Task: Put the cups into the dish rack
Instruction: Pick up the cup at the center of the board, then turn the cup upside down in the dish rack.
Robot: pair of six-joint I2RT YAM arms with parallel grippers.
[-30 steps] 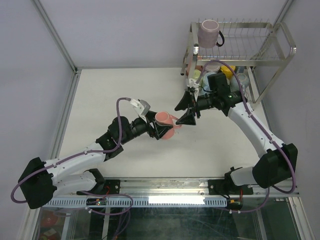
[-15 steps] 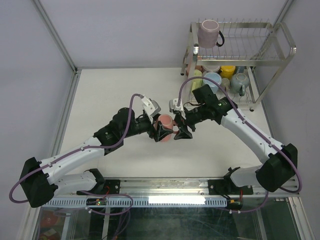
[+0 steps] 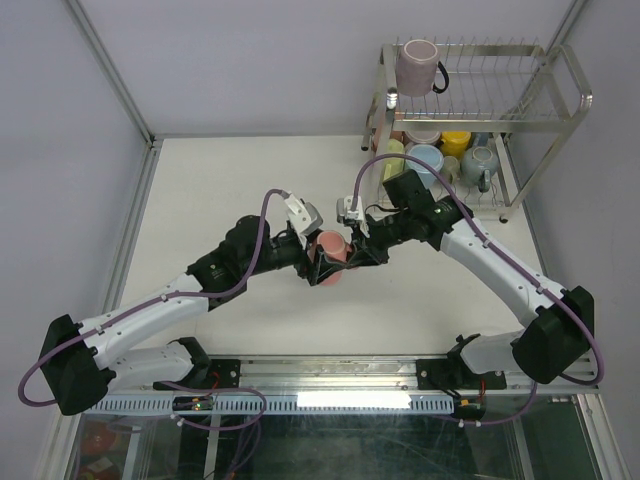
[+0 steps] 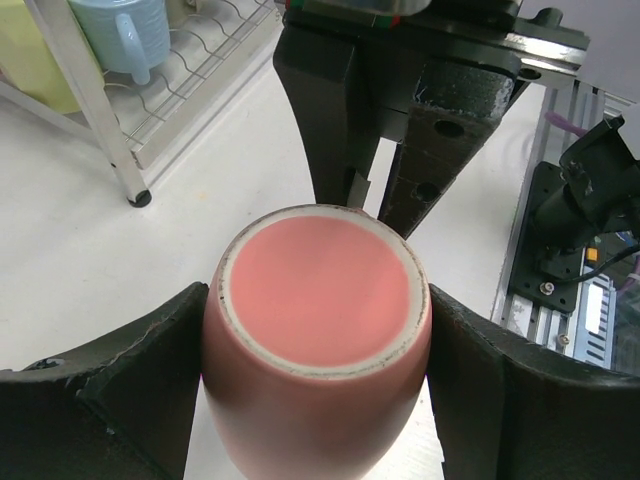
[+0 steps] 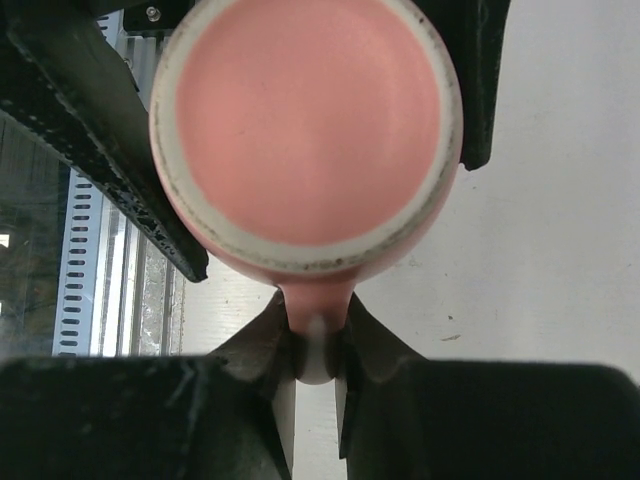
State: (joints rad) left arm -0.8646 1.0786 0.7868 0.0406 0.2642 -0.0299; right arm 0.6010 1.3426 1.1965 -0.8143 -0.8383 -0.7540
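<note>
Over on the left, the left claw (image 3: 322, 264) is gripping the salmon pink cup (image 3: 334, 247) by its body. Its fingers (image 4: 140, 370) are pressing against opposite flanks, so the cup is sitting squarely between its jaws. The cup is hanging well clear of the desk (image 3: 220, 190).

Just to the right of the cup, the right claw (image 3: 361, 256) is meeting the left one nose to nose. It is pinching the cup's handle (image 5: 318, 300), both jaws closed tight against the handle's sides, so the two claws are holding the same cup.

Beyond the right claw and off to its right, well apart from it, the dish rack (image 3: 562, 70) is standing. A mauve mug (image 3: 416, 66) is sitting on its upper shelf. On the lower shelf a pale yellow-green cup (image 3: 394, 158), a light blue mug (image 3: 424, 158), a yellow cup (image 3: 456, 141) and a grey-blue mug (image 3: 480, 160) are crowding together.
</note>
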